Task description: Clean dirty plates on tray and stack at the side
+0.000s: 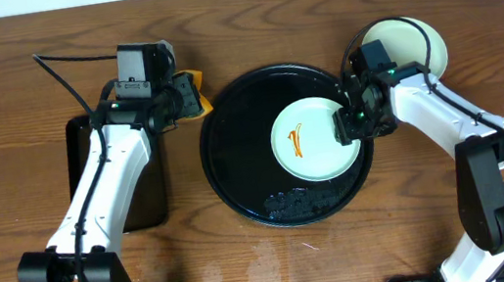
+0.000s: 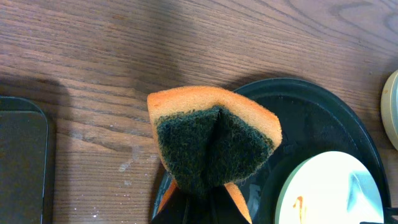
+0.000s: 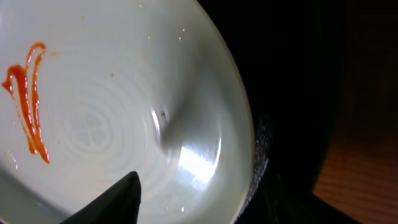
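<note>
One pale mint-green plate [image 1: 309,140] with an orange-red smear [image 3: 28,99] lies on the right half of the round black tray [image 1: 235,163]. My right gripper [image 1: 349,125] is at the plate's right edge, open, with the rim between its jaws. One dark finger [image 3: 118,199] hovers over the plate's inside; the other is lost against the dark tray. My left gripper [image 1: 188,91] is shut on an orange sponge [image 2: 211,137] with a dark green scrub face. It holds the sponge over the tray's upper left rim [image 2: 311,118]. The plate [image 2: 329,193] shows at the lower right of the left wrist view.
A stack with a pale yellow plate on top [image 1: 407,45] rests on the wood table beyond the tray's upper right. A rectangular black tray [image 1: 143,176] lies left of the round one, under my left arm. Wet droplets [image 1: 290,203] sit on the tray's near part.
</note>
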Available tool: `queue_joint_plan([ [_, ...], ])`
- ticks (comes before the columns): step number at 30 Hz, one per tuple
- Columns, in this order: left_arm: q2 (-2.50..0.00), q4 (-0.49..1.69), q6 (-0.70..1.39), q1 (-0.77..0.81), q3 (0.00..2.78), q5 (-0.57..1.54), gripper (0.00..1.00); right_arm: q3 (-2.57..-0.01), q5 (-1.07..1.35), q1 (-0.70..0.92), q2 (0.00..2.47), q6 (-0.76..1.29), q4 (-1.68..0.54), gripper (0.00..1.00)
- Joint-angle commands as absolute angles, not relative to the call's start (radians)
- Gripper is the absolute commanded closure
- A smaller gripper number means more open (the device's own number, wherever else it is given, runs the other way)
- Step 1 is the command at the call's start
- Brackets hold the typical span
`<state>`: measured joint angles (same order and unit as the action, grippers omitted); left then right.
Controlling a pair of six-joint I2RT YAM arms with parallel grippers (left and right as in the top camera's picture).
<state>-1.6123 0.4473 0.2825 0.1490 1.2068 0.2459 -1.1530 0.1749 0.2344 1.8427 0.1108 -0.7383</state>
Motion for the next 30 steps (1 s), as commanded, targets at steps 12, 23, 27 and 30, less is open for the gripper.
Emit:
queue_joint_plan([
  [12,-1.611,0.453,0.297,0.150,1.227,0.255,0.92,-1.046,0.165,0.299,1.852,0.225,-0.589,0.78],
  [23,-1.615,0.451,0.342,0.232,1.214,0.255,0.92,-1.046,0.161,0.324,1.853,0.287,-0.443,0.99],
  [27,-1.620,0.422,0.347,0.281,1.212,0.254,0.92,-1.046,0.160,0.331,1.857,0.316,-0.384,0.99],
  [30,-1.640,0.397,0.399,0.309,1.212,0.254,0.92,-1.046,0.161,0.331,1.874,0.348,-0.336,0.99],
])
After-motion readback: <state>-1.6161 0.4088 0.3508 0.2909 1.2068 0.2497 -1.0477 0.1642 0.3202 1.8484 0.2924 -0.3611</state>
